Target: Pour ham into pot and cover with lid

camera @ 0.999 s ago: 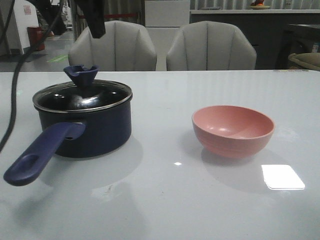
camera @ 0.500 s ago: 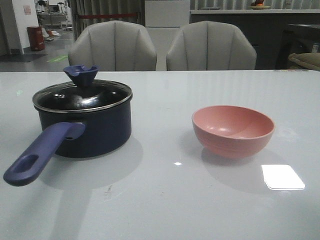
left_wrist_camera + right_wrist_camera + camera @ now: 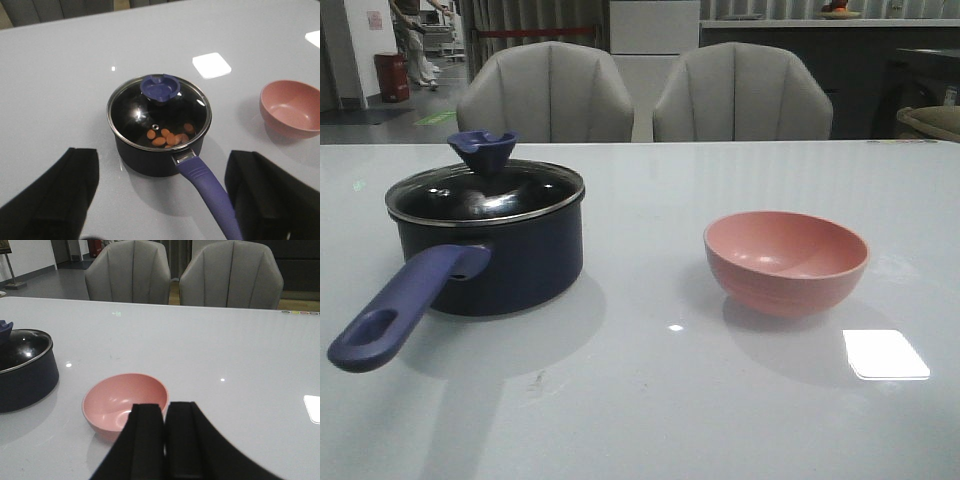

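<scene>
My left gripper [image 3: 160, 200] is hanging wide open above the table [image 3: 650, 400], its two black fingers [image 3: 55, 195] standing far apart with nothing between them. Through the gap I am looking down on the pot [image 3: 159, 150], which is sitting upright on the pale glossy tabletop with its long blue handle [image 3: 210, 195] reaching toward me. The lid [image 3: 159, 112] is resting flat on the pot's rim, its steel edge running all the way round and its blue knob [image 3: 160, 87] pointing up. Through the glass I am seeing the ham [image 3: 167, 137] lying on the dark bottom of the pot, a small cluster of orange slices on the side nearest the handle.

My right gripper [image 3: 165, 440] is sitting closed, its two fingers pressed together side by side and holding nothing. Just beyond the fingertips the pink bowl [image 3: 125, 402] is standing upright on the table, and no ham is showing in the part of its inside that I can see.

In the front view the pot [image 3: 490, 250] is standing on the left and the bowl [image 3: 786, 260] on the right, well apart from each other. Neither of my grippers is showing in that view. Two grey chairs [image 3: 545, 92] are standing behind the far edge of the table.
</scene>
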Action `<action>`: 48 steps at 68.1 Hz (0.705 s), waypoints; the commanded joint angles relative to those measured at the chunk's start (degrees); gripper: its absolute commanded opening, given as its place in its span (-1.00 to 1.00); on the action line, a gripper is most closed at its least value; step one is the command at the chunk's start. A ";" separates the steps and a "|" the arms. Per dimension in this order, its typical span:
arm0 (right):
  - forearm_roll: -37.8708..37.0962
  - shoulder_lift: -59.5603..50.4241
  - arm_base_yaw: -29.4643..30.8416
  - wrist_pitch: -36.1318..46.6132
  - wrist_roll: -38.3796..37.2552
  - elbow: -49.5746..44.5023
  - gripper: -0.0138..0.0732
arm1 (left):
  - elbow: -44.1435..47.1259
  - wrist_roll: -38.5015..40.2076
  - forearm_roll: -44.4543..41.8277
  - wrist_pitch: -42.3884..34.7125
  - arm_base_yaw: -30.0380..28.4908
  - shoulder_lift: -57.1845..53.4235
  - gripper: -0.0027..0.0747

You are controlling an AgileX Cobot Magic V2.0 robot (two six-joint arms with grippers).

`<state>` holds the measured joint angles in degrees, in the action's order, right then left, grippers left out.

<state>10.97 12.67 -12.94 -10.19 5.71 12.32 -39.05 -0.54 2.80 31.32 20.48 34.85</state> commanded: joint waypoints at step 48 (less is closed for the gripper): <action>-0.11 0.31 0.01 5.11 0.58 1.72 -0.33 | 20.83 -0.23 3.14 -11.39 0.58 -32.65 -0.59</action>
<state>10.97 12.67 -12.94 -10.19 5.71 12.32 -16.91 -0.64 5.19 24.48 20.48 1.59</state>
